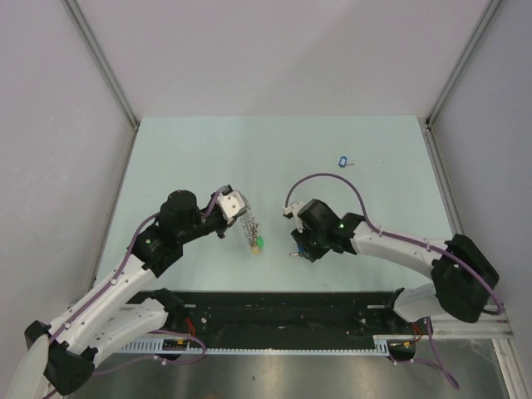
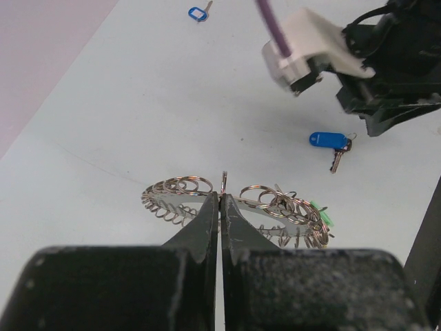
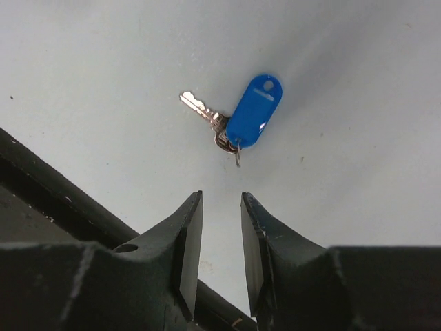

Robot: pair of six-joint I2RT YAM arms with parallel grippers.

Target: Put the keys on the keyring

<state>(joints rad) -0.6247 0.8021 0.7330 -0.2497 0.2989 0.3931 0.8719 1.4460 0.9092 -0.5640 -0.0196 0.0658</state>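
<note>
Near the table's (image 1: 208, 150) centre, the left gripper (image 2: 220, 198) is pressed together on the rim of the keyring (image 2: 275, 205), whose fringe of small rings and a green tag spreads to either side. The right gripper (image 3: 220, 196), jaws parted with nothing between them, hangs over one blue-tagged key (image 3: 252, 113) lying flat; a second blue-tagged key (image 1: 342, 161) lies well apart, toward the far edge
</note>
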